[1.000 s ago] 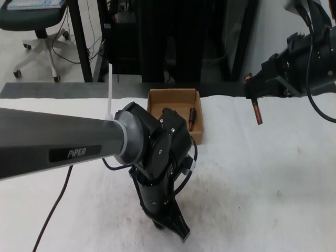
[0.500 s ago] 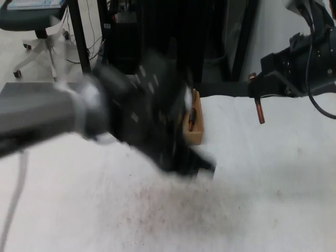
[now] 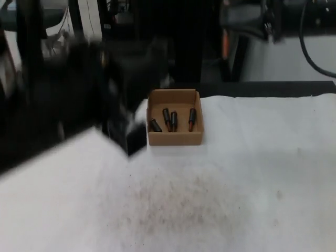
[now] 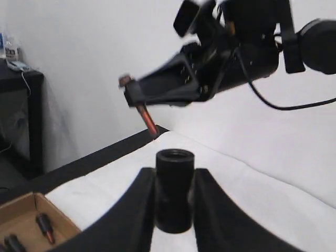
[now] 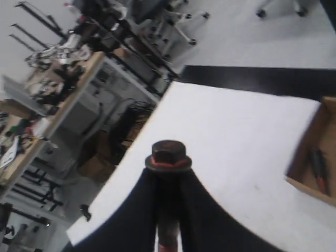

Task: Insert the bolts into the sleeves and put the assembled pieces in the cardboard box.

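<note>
The white-covered bench (image 3: 252, 173) carries the cardboard box (image 3: 175, 138) near its far edge, with four assembled pieces (image 3: 167, 116) lying inside. The left gripper (image 4: 175, 177), raised above the bench, is clamped on an upright black sleeve (image 4: 175, 202). The right gripper (image 5: 168, 181), raised opposite, clamps a copper bolt (image 5: 168, 156) below its head, apart from the sleeve. Open cloth extends in front of the box.

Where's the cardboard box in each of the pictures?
High view: box at centre, on the white cloth.
Left wrist view: box on the cloth, beside the claw gripping the sleeve.
Right wrist view: box on the cloth, beyond the held bolt.
Shared landmark: the white cloth.
</note>
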`<state>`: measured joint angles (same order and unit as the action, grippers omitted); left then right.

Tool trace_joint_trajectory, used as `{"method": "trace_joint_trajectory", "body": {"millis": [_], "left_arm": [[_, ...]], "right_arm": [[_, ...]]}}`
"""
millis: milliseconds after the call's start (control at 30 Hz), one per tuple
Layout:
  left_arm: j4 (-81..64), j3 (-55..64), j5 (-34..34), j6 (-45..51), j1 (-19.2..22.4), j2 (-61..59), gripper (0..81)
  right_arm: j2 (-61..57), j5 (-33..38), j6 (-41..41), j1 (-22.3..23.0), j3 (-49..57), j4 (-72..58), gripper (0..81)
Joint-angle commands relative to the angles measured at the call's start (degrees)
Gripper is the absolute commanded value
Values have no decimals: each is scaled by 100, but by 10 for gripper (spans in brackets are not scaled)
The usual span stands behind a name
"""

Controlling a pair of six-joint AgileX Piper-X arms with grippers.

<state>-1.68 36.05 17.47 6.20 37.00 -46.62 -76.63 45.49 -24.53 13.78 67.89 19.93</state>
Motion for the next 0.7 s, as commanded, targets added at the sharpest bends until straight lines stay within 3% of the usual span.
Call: {"method": "trace_joint_trajectory", "body": {"millis": [0, 167, 267, 667], "left_arm": [[-918, -614, 41, 469, -35, -23, 3], [-2683, -1226, -24, 439, -34, -342, 3], [-3049, -1212, -101, 371, -34, -532, 3], [-3158, -1212, -687, -233, -34, -673, 3]], "right_arm": [[67, 577, -291, 637, 33, -1535, 8], [80, 576, -291, 1329, 33, -2443, 8], [80, 576, -243, 1572, 33, -2921, 8], [80, 729, 186, 1734, 33, -3226, 8]]}}
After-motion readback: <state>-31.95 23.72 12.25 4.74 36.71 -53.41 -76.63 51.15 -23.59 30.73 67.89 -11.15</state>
